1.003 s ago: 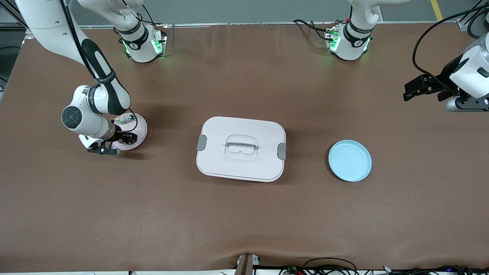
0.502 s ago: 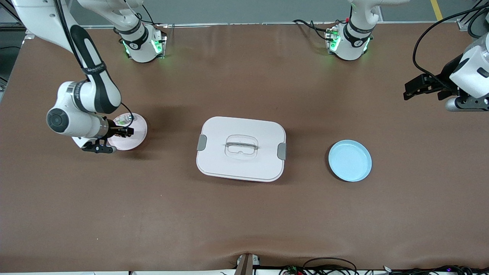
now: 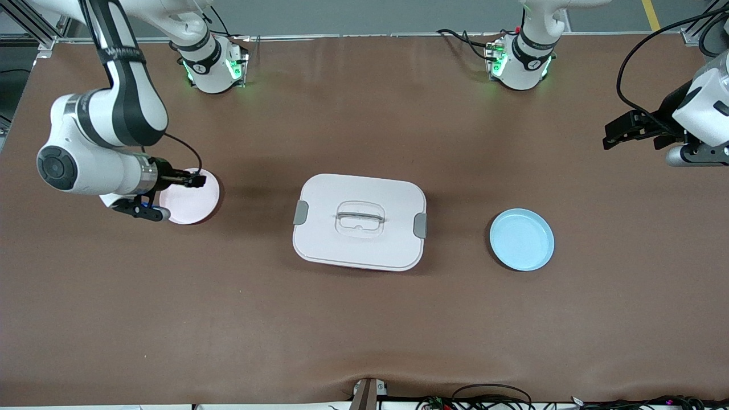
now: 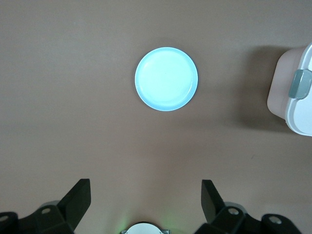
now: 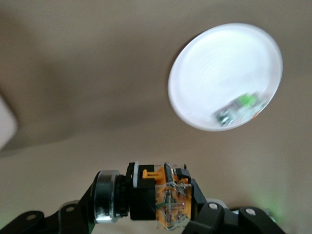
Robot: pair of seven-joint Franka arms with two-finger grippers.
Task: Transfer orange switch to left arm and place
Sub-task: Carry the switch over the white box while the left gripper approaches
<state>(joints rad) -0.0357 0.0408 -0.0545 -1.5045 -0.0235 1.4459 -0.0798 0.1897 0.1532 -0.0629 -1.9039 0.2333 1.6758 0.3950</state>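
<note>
My right gripper [image 3: 192,180] is shut on the orange switch [image 5: 168,197] and holds it in the air over the pink plate [image 3: 191,206]. In the right wrist view the switch lies crosswise in the right gripper [image 5: 145,207], with a silver ring at one end and an orange block at the other. The white box [image 3: 359,222] with grey latches stands at the table's middle. My left gripper [image 3: 614,135] is open and empty, waiting high over the left arm's end of the table. Its fingers [image 4: 73,201] stand wide apart.
A small green-and-clear part [image 5: 241,108] lies in the pink plate [image 5: 214,63]. A light blue plate [image 3: 521,239], which also shows in the left wrist view [image 4: 166,79], sits between the box and the left arm's end. The box's corner [image 4: 298,92] shows in the left wrist view.
My right gripper has risen from the pink plate with the orange switch in it, and the arm has drawn toward its end of the table. The left arm has not moved.
</note>
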